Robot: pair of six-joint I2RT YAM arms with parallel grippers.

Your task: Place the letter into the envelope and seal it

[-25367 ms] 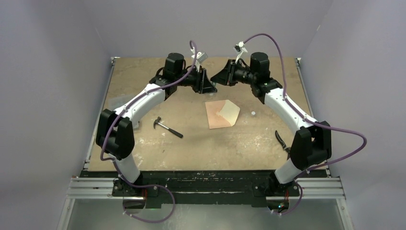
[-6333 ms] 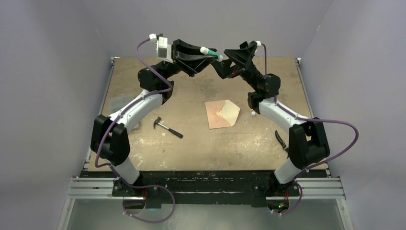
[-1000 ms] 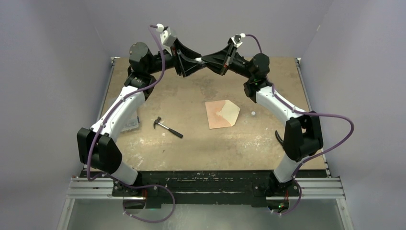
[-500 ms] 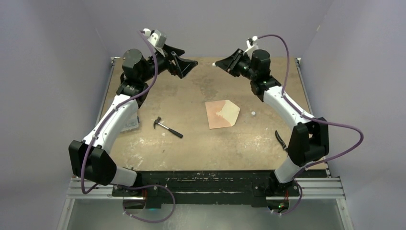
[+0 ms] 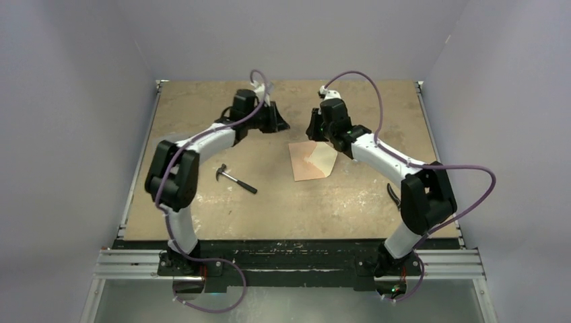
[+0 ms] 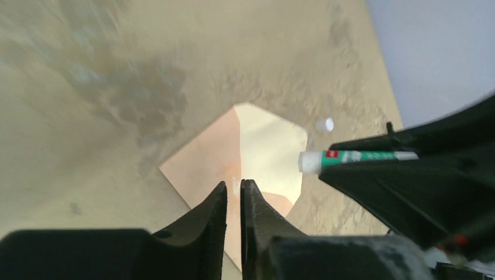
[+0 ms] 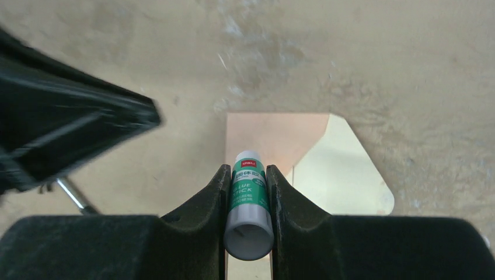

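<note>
My right gripper pinches a green-and-white glue stick between its fingers, with the stick's white end poking out past the tips. My left gripper has its fingers almost pressed together, a thin slit between them and nothing in it. The two grippers face each other, close but apart, low over the far half of the table.

Just under and in front of the stick lies the envelope, flat near the middle of the table. Its cream flap is open and points toward the right edge. I cannot make out the letter as a separate sheet.

A small white cap sits just beyond the flap's tip on the right. A hammer lies left of the envelope, well apart from it. Dark pliers lie near the right edge.
</note>
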